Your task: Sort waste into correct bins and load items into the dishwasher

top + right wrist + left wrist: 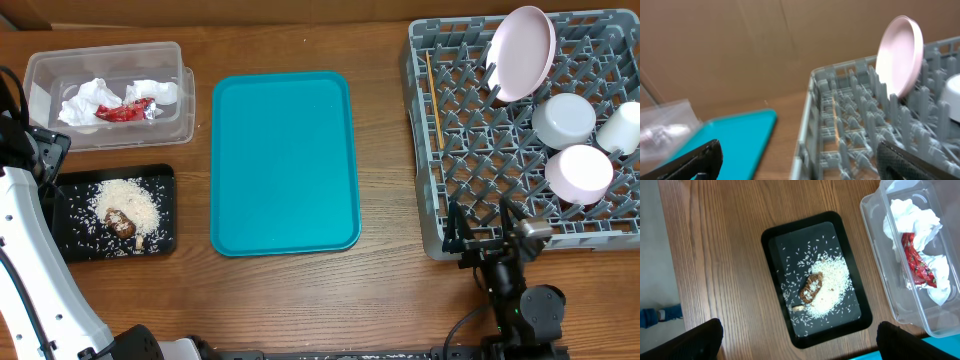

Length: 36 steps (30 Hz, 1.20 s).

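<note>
Both open and empty, left pincer (800,339) and right pincer (800,160); sorting looks finished.
In the clear tub (110,49) lie napkins (92,98) and wrapper (125,111), on the black tray (68,232) rice (135,203), in the rack (452,170) the pink dish (522,50); likely nothing left to lift.

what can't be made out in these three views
Overhead: the shallow black rectangular tray is partly hidden at its left edge by the left arm.
Overhead: the small white cup is cut off by the right edge.
Left wrist: the clear plastic rectangular tub runs off the top and right edges.
Right wrist: blurred; that tub's contents at the left edge cannot be read.
</note>
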Each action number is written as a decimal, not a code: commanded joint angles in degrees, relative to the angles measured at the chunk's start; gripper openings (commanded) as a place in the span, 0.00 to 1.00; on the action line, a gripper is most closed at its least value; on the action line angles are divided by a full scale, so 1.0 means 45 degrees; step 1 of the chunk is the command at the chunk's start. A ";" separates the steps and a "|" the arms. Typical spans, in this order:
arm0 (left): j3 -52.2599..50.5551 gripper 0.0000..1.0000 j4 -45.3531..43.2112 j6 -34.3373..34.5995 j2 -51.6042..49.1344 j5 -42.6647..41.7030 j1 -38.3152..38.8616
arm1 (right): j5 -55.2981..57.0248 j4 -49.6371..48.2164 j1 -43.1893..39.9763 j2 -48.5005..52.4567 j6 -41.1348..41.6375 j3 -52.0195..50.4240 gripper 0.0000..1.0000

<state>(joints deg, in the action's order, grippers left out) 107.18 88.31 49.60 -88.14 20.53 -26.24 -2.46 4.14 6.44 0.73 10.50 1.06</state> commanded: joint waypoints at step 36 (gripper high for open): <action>-0.0024 1.00 0.0019 0.0272 0.0087 0.0044 0.0000 | 0.0622 0.0155 -0.2040 -0.0126 -0.1384 -0.0131 1.00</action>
<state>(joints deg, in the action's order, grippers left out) 107.18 88.29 49.63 -88.14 20.53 -26.24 0.25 5.17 -2.92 0.73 4.45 1.06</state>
